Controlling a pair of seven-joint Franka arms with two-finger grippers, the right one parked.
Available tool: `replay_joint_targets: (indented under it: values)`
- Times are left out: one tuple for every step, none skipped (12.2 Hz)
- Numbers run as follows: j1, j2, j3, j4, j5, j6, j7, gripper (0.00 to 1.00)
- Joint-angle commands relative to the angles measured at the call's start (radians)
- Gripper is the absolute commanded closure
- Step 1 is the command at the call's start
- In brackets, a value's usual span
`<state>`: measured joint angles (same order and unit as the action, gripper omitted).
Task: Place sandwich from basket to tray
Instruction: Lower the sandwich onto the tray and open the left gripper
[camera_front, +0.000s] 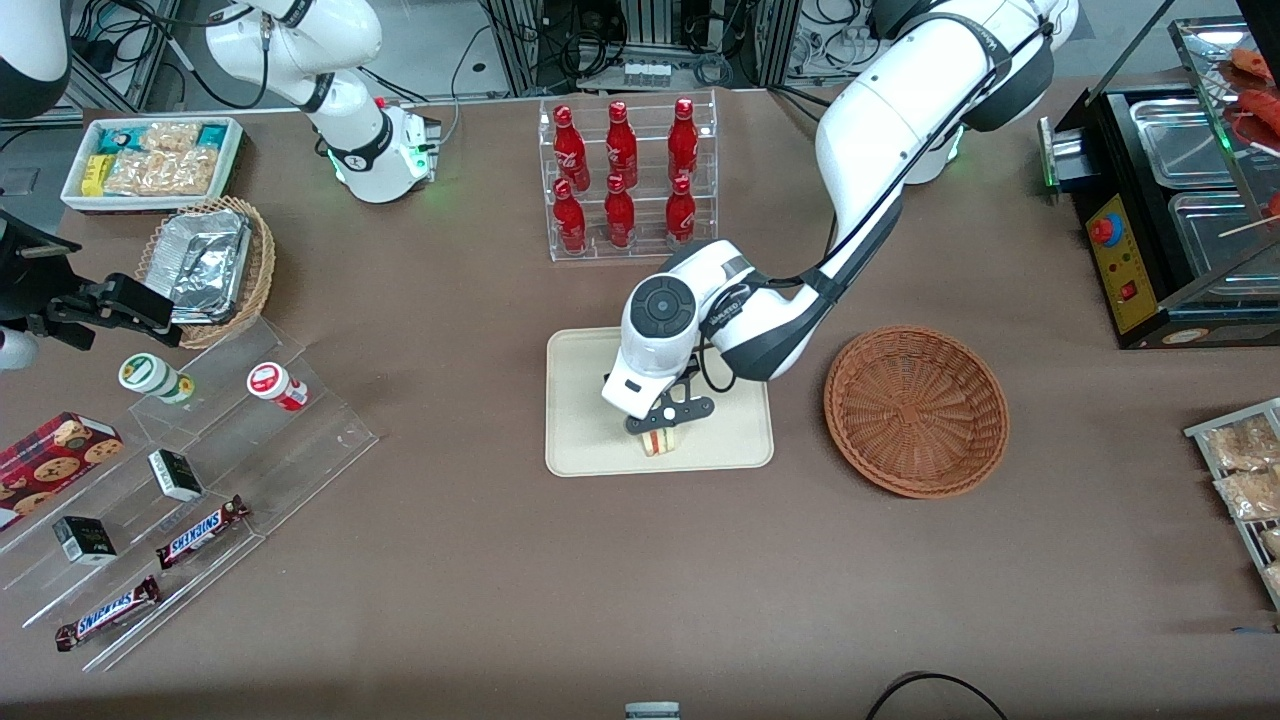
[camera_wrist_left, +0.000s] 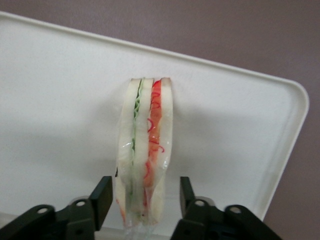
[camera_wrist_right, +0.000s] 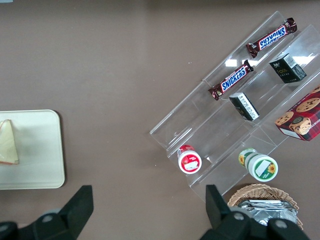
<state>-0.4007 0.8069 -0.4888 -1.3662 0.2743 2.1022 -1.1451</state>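
Front view has the working arm bent low over the cream-beige tray (camera_front: 580, 440), its gripper (camera_front: 655, 432) hanging straight above the sandwich (camera_front: 658, 441), which stands on edge on the tray close to the rim nearest the camera. From the left wrist view the sandwich (camera_wrist_left: 144, 150) shows its layers plainly: pale bread, a green line, an orange-red line, all under clear wrap. The gripper (camera_wrist_left: 144, 200) sits astride it with the jaws spread a little wider than the wedge; one of the black fingers (camera_wrist_left: 102, 199) stands just beside the bread, and a small gap shows on each side, so nothing is clamped. The tray (camera_wrist_left: 240, 130) lies flat under the wedge.

The reddish-brown wicker basket (camera_front: 915, 410) sits on the brown table (camera_front: 640, 600) beside the tray, toward the working arm's end, with nothing in it. Farther from the camera than the tray stands a clear rack of red bottles (camera_front: 625, 175). Toward the parked arm's end are acrylic steps with Snickers bars (camera_front: 200, 530) and a tan basket of foil trays (camera_front: 205, 265).
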Motion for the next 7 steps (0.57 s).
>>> replay_joint_targets:
  values:
    - [0.005, -0.083, 0.004, 0.002, 0.02, -0.068, -0.021, 0.0]
    - [0.022, -0.112, 0.007, 0.006, 0.022, -0.109, -0.013, 0.0]
    - [0.04, -0.141, 0.01, 0.001, 0.022, -0.134, -0.01, 0.0]
    - [0.049, -0.162, 0.01, -0.004, 0.022, -0.166, -0.012, 0.0]
    - [0.052, -0.182, 0.012, -0.005, 0.025, -0.219, 0.002, 0.0]
    - [0.083, -0.208, 0.021, -0.016, 0.023, -0.253, 0.058, 0.0]
    - [0.109, -0.231, 0.022, -0.02, 0.02, -0.287, 0.076, 0.0]
